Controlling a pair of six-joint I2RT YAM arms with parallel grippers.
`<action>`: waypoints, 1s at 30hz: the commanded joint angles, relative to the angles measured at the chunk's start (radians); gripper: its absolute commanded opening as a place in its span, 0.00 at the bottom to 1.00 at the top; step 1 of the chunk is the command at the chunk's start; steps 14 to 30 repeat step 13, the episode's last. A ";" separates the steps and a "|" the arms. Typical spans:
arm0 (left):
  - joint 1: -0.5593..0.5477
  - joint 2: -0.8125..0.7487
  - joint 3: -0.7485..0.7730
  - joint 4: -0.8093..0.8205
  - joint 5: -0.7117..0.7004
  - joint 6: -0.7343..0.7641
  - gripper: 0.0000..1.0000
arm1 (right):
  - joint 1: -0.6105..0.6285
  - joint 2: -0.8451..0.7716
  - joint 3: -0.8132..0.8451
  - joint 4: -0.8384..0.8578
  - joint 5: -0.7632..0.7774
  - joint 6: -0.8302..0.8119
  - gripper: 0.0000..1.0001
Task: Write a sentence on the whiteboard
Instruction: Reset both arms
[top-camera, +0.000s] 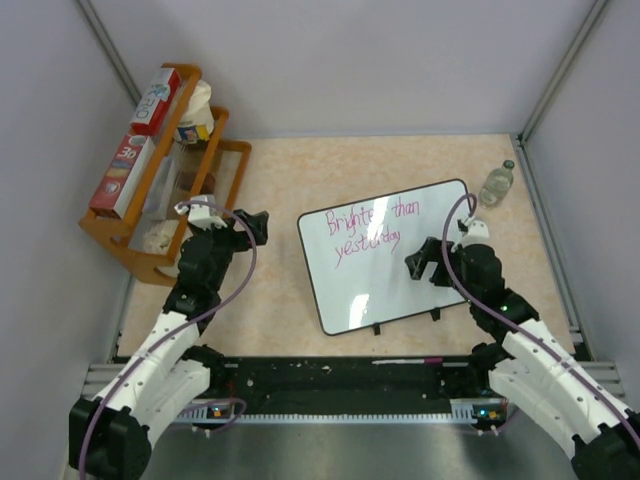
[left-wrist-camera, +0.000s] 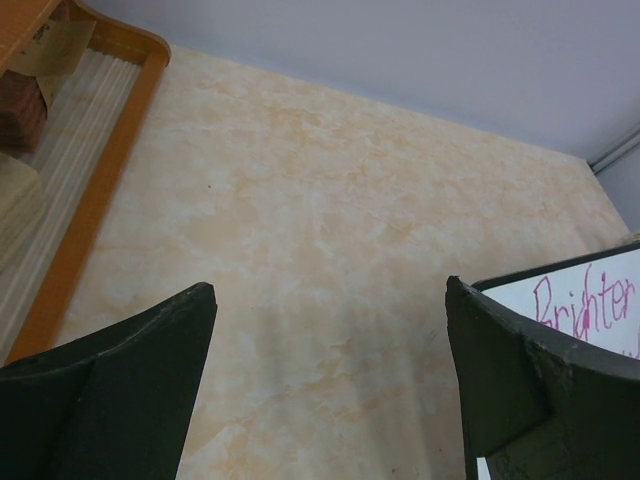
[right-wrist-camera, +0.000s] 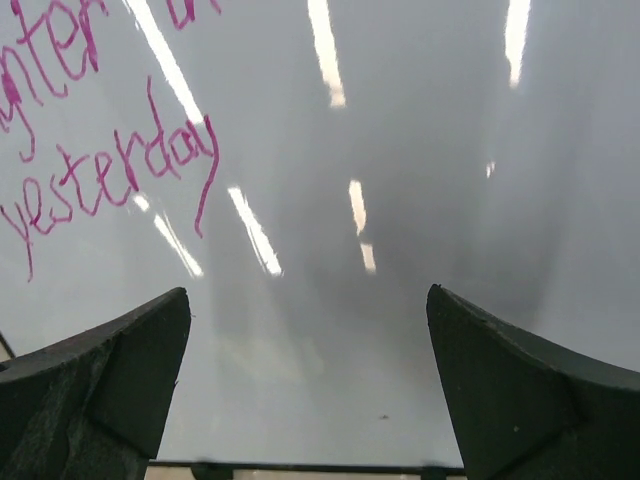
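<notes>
The whiteboard (top-camera: 370, 285) lies flat on the table at centre right, its black feet toward me. The pink sentence (top-camera: 365, 228) reads "Brighter than yesterday" in two lines at its far left; part shows in the right wrist view (right-wrist-camera: 120, 165) and the left wrist view (left-wrist-camera: 590, 305). My right gripper (top-camera: 420, 262) hovers over the board's right half, open and empty, its fingers (right-wrist-camera: 520, 390) wide apart above the glossy surface (right-wrist-camera: 400, 150). My left gripper (top-camera: 255, 226) is open and empty over bare table left of the board. No marker is in either gripper.
A wooden rack (top-camera: 150, 215) with boxes and packets stands at the far left; its edge shows in the left wrist view (left-wrist-camera: 95, 190). A small clear bottle (top-camera: 497, 184) stands by the board's far right corner. A pink-tipped marker (top-camera: 410, 360) lies on the black rail near the bases.
</notes>
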 joint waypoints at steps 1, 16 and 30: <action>0.002 0.030 -0.005 0.048 -0.062 0.036 0.99 | -0.011 0.066 0.005 0.270 0.156 -0.127 0.99; 0.002 0.119 -0.035 0.114 -0.148 0.096 0.97 | -0.088 0.075 -0.231 0.827 0.374 -0.358 0.99; 0.002 0.119 -0.035 0.114 -0.148 0.096 0.97 | -0.088 0.075 -0.231 0.827 0.374 -0.358 0.99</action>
